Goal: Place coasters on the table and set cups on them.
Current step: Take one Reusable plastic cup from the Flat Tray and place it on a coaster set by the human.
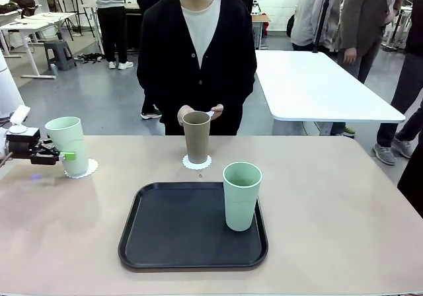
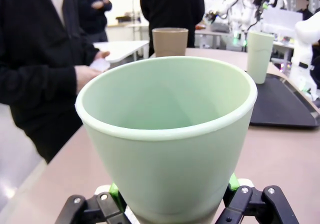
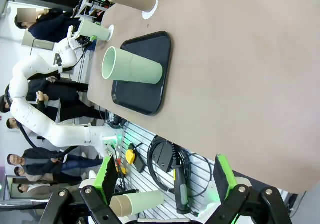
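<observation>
1. The left gripper [image 1: 58, 156], at the left edge of the front view, is closed on the lower part of a green cup [image 1: 67, 139]. In the left wrist view its green pads [image 2: 116, 195] press the cup's base from both sides.
2. This green cup is tall, tapered, matte and pale mint, with no handle. Its mouth faces up, and the left wrist view shows it empty inside.
3. Its base is over a coaster [image 1: 91, 169], a thin white disc with a scalloped edge that sticks out on the cup's right side. I cannot tell whether the cup rests on it or hangs just above it.
4. In the upper middle of the front view a brown cup [image 1: 196, 136] of the same shape stands upright on a second coaster [image 1: 197, 164], near the far edge of the table [image 1: 344, 210].
5. Just behind the brown cup, the person's hands [image 1: 187, 114] hold a small white thing, too small to tell what.
6. In the lower middle a second green cup [image 1: 241, 195] stands upright on the right part of a black tray [image 1: 165, 243].
7. The right gripper [image 3: 165, 184], at the bottom of the right wrist view, has its fingers spread wide with nothing between them.
</observation>
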{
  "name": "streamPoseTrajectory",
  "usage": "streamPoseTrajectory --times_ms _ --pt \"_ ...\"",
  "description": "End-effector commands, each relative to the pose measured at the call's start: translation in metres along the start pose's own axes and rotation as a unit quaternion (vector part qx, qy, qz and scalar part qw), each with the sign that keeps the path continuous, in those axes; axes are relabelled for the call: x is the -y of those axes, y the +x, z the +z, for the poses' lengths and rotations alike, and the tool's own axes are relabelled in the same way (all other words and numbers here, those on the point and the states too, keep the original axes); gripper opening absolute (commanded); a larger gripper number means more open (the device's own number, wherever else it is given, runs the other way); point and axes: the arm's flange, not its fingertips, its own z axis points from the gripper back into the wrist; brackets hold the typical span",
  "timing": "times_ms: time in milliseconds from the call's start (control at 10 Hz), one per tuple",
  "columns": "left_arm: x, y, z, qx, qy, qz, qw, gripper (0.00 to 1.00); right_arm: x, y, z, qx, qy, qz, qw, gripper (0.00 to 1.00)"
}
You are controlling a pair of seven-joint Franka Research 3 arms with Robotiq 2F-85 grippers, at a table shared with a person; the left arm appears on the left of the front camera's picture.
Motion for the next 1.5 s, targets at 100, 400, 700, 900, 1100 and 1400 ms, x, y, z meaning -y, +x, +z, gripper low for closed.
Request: streamPoseTrajectory --times_ms 100,400,700,900,1100,1400 --pt "-0.001 -0.003 0.000 0.009 -0.025 -0.026 0.999 0.85 0.000 0.001 0.000 0.005 0.014 0.009 1.000 1.00" --pt "-0.003 -0.009 -0.001 0.009 -0.034 -0.034 0.999 0.85 0.000 0.001 0.000 0.005 0.014 0.009 1.000 1.00" --pt "-0.006 -0.011 -0.003 0.012 -0.038 -0.045 0.998 0.85 0.000 0.001 0.000 0.005 0.014 0.009 1.000 1.00" --pt "-0.007 -0.012 -0.003 0.011 -0.043 -0.043 0.998 1.00 0.000 0.001 0.000 0.005 0.014 0.009 1.000 1.00" --pt "-0.007 -0.010 0.001 -0.004 -0.045 -0.055 0.997 1.00 0.000 0.001 0.000 0.005 0.014 0.009 1.000 1.00" --pt "-0.010 0.000 0.013 -0.029 -0.045 -0.067 0.996 1.00 0.000 0.001 0.000 0.005 0.014 0.009 1.000 1.00"
